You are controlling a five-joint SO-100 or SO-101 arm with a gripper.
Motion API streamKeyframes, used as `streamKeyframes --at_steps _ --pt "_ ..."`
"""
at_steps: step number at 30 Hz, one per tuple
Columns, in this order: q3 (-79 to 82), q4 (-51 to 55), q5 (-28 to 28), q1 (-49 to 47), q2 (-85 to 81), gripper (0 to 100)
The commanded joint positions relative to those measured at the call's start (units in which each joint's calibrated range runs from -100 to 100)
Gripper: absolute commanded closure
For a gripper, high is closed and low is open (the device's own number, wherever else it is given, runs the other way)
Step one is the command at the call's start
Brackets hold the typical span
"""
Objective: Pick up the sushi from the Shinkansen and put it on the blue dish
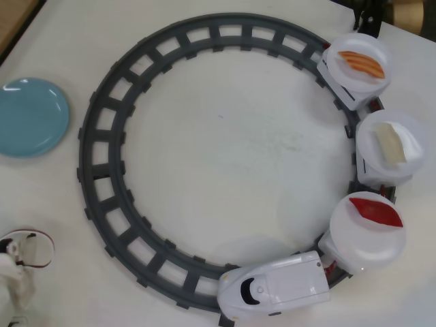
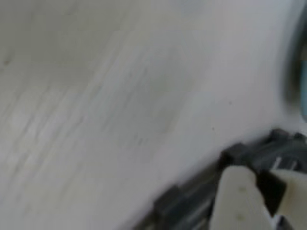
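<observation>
In the overhead view the white Shinkansen point(image 1: 276, 286) sits at the bottom of the grey ring track point(image 1: 102, 136), nose to the left. Behind it, up the right side, three white plates carry a red sushi point(image 1: 376, 211), a white sushi point(image 1: 392, 143) and an orange striped sushi point(image 1: 362, 63). The blue dish point(image 1: 30, 116) lies empty at the far left. In the blurred wrist view my gripper point(image 2: 269, 181) is at the lower right, over a stretch of track point(image 2: 192, 203). Its white fingers point(image 2: 237, 196) stand slightly apart and hold nothing. A blue edge point(image 2: 303, 86) shows at the right.
Part of my white arm with a red wire point(image 1: 17, 262) shows in the overhead view's bottom-left corner. The table is white, with a wooden edge point(image 1: 13, 20) at the top left and a dark object point(image 1: 371, 13) at the top right.
</observation>
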Motion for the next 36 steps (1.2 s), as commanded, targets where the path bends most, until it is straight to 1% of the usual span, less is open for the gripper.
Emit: streamKeyframes --at_steps 1,7,17,20,29,36 --pt "-6.09 1.74 0.0 0.5 -0.03 97" --pt "-11.59 4.37 0.0 0.5 0.05 96" --pt "-16.64 4.37 0.0 0.58 1.54 96" --pt "-19.62 3.86 0.0 0.58 6.1 96" --pt "-36.3 3.86 -0.32 0.67 25.1 97" --pt "-47.84 3.86 -0.06 7.45 36.55 96"
